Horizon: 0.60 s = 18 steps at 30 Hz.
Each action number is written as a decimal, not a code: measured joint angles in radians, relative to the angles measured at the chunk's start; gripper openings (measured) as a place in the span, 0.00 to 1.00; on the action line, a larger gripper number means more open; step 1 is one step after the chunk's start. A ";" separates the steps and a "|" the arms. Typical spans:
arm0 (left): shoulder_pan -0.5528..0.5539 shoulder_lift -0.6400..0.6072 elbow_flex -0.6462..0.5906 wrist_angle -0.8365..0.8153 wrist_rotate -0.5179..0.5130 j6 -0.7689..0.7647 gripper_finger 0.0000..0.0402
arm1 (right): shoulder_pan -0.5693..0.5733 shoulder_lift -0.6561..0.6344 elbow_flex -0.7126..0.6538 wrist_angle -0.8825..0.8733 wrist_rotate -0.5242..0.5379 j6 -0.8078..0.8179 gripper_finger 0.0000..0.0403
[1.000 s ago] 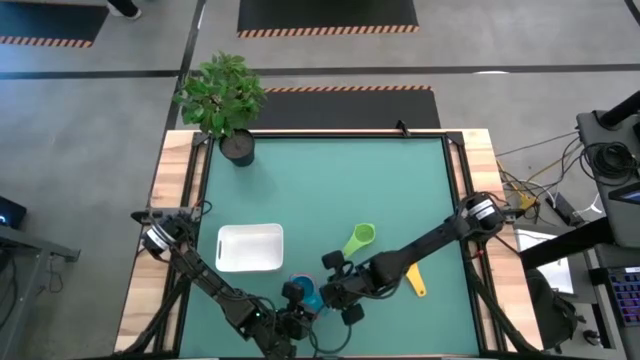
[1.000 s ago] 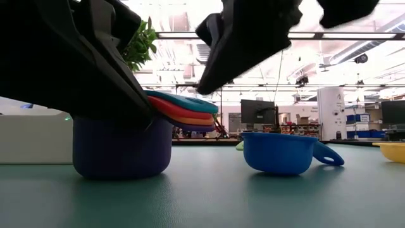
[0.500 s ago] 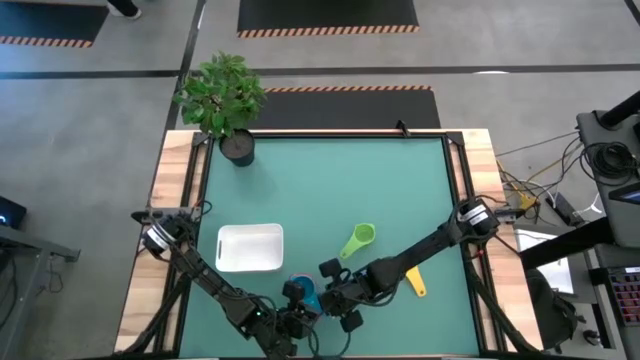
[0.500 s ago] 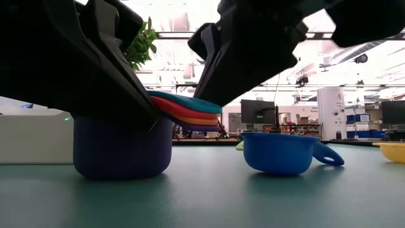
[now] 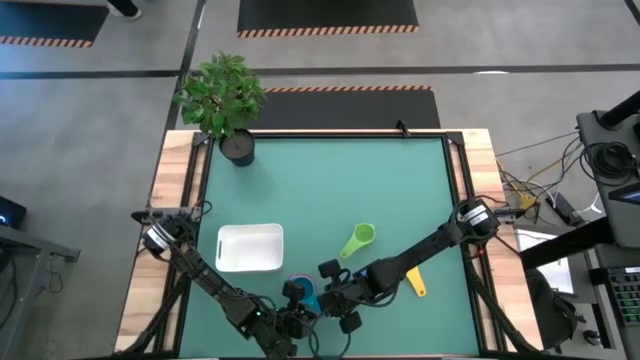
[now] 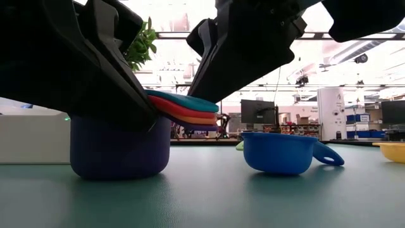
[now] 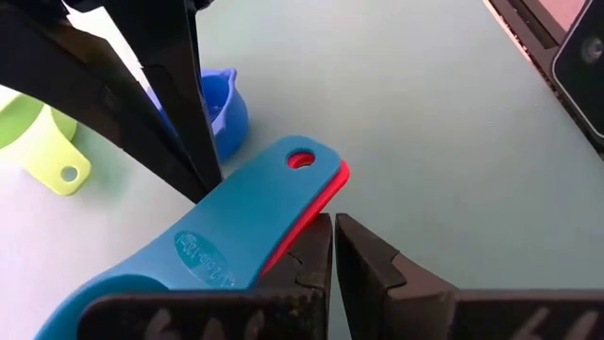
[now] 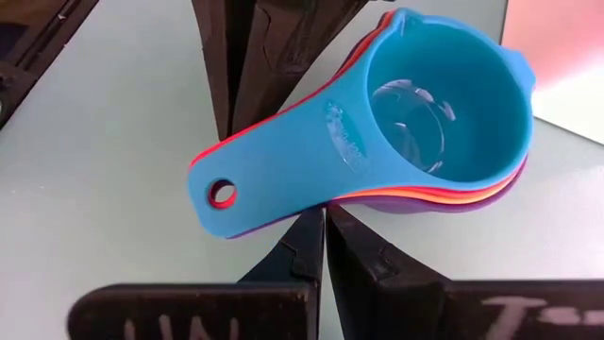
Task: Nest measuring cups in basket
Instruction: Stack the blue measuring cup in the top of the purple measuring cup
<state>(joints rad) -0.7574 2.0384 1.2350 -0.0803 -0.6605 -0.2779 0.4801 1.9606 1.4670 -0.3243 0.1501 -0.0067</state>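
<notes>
Several cups sit nested in one upright stack (image 5: 305, 293) on the mat near the table's near edge: purple (image 6: 120, 149) at the bottom, then orange and red, light blue (image 8: 444, 104) on top. Their handles (image 6: 190, 107) fan out together. My left gripper (image 7: 333, 247) is shut at one side of those handles. My right gripper (image 8: 326, 227) is shut at the opposite side. The dark blue cup (image 6: 281, 152), green cup (image 5: 358, 240) and yellow cup (image 5: 413, 281) rest on the mat. The white basket (image 5: 250, 248) stands left of the stack. My left gripper is shut, slanting down, and the outer side of one finger (image 7: 307, 255) meets the edge of the red handle (image 7: 316, 203) under the light blue one. The stack stays upright on the mat. My right gripper stands with its shut fingertips (image 8: 307, 236) right at the handles' lower edge (image 8: 274, 225); I cannot tell whether it touches them.
A potted plant (image 5: 225, 100) stands at the far left corner. The dark blue cup sits close to the stack's right, under my right arm in the high view. Open green mat lies across the far half of the table.
My right gripper has come down and toward the table's left, closing in on the stacked handles. My left gripper has stayed at the stack.
</notes>
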 joint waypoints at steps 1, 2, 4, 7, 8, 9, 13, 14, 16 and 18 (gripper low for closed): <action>0.000 0.000 0.000 0.000 0.000 0.000 0.00 | 0.000 0.000 0.000 0.001 0.000 0.000 0.02; 0.000 0.000 0.000 0.000 0.000 0.000 0.00 | 0.000 0.000 0.000 0.001 0.000 0.000 0.02; 0.000 0.000 0.000 0.000 -0.003 0.000 0.00 | 0.000 0.000 0.000 0.000 0.000 0.007 0.02; 0.000 0.000 0.000 0.000 -0.008 0.000 0.00 | 0.000 -0.001 0.000 -0.016 0.006 0.007 0.02; 0.001 0.000 0.000 0.000 -0.009 0.000 0.00 | 0.000 -0.002 0.000 -0.029 0.007 0.007 0.02; 0.001 0.000 0.000 0.000 -0.010 0.000 0.00 | 0.000 -0.005 0.000 -0.042 0.007 0.004 0.02; -0.010 -0.013 0.008 -0.032 -0.011 0.005 0.00 | -0.002 -0.023 0.000 -0.072 0.008 -0.003 0.02; -0.016 -0.024 0.010 -0.054 -0.011 0.005 0.00 | -0.002 -0.028 0.000 -0.076 0.009 -0.004 0.02; -0.027 -0.051 0.011 -0.109 -0.011 0.005 0.00 | -0.002 -0.040 0.000 -0.098 0.009 -0.004 0.02; -0.039 -0.090 0.011 -0.151 -0.010 0.005 0.00 | -0.002 -0.058 0.000 -0.122 0.012 -0.003 0.02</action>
<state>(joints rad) -0.7960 1.9483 1.2459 -0.2316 -0.6708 -0.2726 0.4778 1.9028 1.4670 -0.4461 0.1624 -0.0100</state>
